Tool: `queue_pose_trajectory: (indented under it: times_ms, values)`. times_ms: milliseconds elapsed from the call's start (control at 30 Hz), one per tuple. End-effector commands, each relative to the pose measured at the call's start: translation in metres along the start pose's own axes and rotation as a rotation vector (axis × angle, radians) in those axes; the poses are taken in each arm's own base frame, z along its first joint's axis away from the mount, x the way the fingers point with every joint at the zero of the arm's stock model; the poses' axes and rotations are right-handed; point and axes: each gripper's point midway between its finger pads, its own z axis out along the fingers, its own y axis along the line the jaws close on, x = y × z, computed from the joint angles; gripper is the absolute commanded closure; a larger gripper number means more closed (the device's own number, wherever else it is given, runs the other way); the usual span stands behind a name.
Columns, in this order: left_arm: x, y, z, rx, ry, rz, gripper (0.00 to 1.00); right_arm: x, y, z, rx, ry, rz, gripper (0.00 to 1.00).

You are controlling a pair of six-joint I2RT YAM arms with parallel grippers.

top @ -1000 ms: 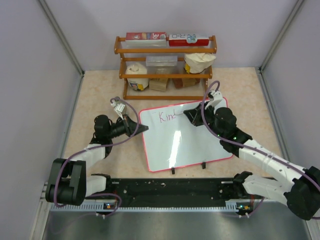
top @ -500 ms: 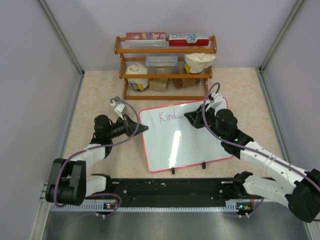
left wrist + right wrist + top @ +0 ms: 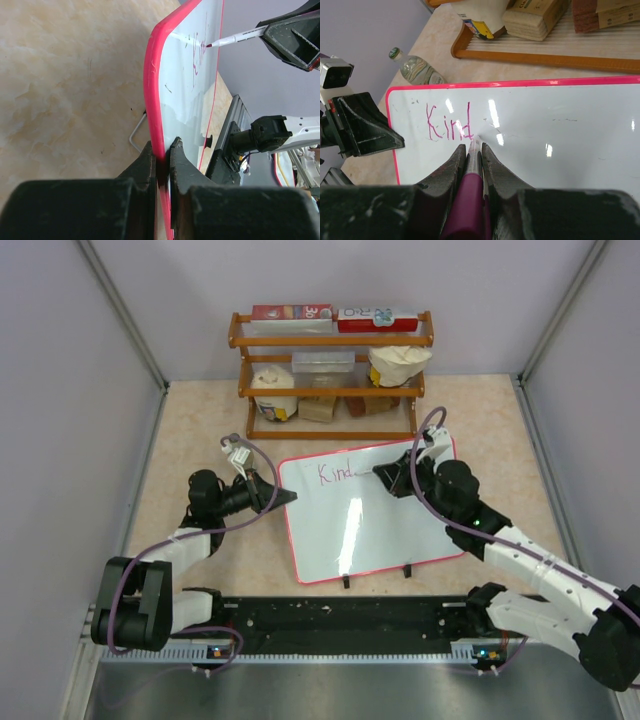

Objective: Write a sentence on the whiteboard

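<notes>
- Of the sentence (image 3: 449,122), only the pink word "Kind" is written; it sits in the 11 o'clock corner of the whiteboard (image 3: 370,530).
- The whiteboard is found at the middle of the beige surface (image 3: 200,420), turned slightly out of square. Its pink frame runs all round, and two black clip feet (image 3: 346,581) are seen on its 6 o'clock edge.
- A wire stand (image 3: 136,135) is seen behind the board in the left wrist view.
- A marker (image 3: 470,185) with a magenta body is clamped between the right fingers (image 3: 483,150), which are closed tight on it. Its tip is placed on the board just at 3 o'clock of the letter "d".
- The right fingers are held over the board's 1 o'clock area, and their arm is brought in from 4 o'clock.
- The board's 9 o'clock edge is pinched by the left fingers (image 3: 171,149), which are drawn narrow onto the pink frame, one on each face of the board.
- A small bottle (image 3: 415,67) is seen standing on the surface beyond the board's 11 o'clock corner.
- A wooden rack (image 3: 335,340) stocked with boxes, a tub and bags is set at 12 o'clock of the board, against the back wall.
</notes>
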Motion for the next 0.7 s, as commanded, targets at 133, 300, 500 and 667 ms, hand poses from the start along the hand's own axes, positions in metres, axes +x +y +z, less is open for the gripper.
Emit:
queue_pose_trajectory:
  times_ms: [133,300,500,667]
  values:
    - [0.004,0.035,0.0,-0.127,-0.02,0.157,1.0,-0.047,0.016,-0.004,-0.034,-0.121,0.003,1.0]
    - [0.005,0.035,0.0,-0.126,-0.019,0.155,1.0,-0.049,0.016,0.002,-0.026,-0.114,-0.011,1.0]
    - [0.005,0.035,0.001,-0.126,-0.019,0.156,1.0,-0.045,0.012,0.008,-0.014,-0.102,-0.011,1.0]
    - [0.005,0.035,0.001,-0.124,-0.018,0.156,1.0,-0.035,0.005,0.013,0.007,-0.075,-0.019,1.0]
